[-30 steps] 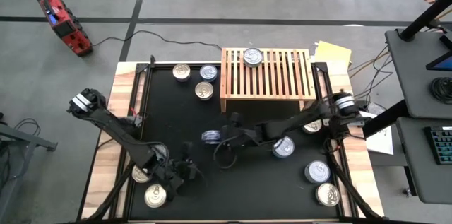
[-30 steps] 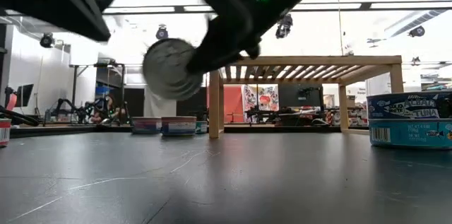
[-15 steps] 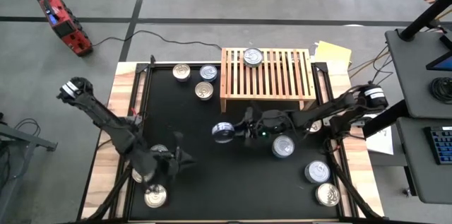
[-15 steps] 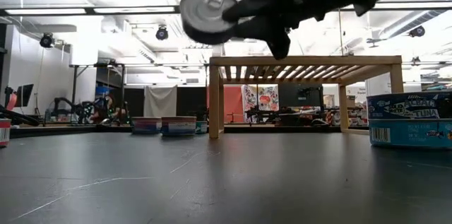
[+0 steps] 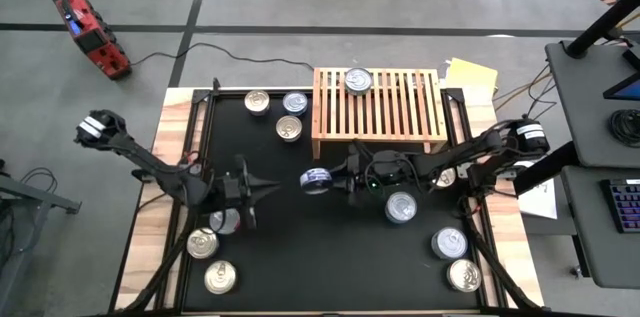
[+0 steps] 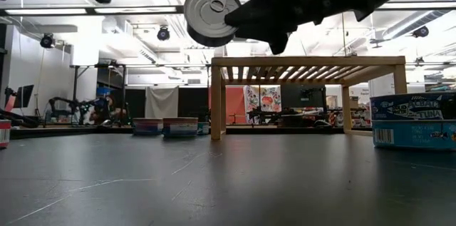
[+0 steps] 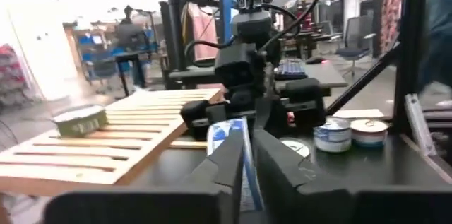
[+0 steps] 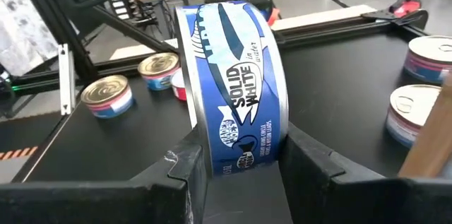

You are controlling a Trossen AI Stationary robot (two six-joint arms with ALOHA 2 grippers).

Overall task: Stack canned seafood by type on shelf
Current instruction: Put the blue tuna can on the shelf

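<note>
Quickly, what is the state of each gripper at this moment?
Left gripper: closed, holding nothing, raised above the black mat.
Right gripper: closed on a blue can, held on edge in the air.

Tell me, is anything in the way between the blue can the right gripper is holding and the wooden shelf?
Nothing visible blocks it. The right gripper holds the blue can in the air, just off the shelf's front left corner, with only bare mat between. One can already sits at the shelf's back edge; the remaining slats look free.
</note>
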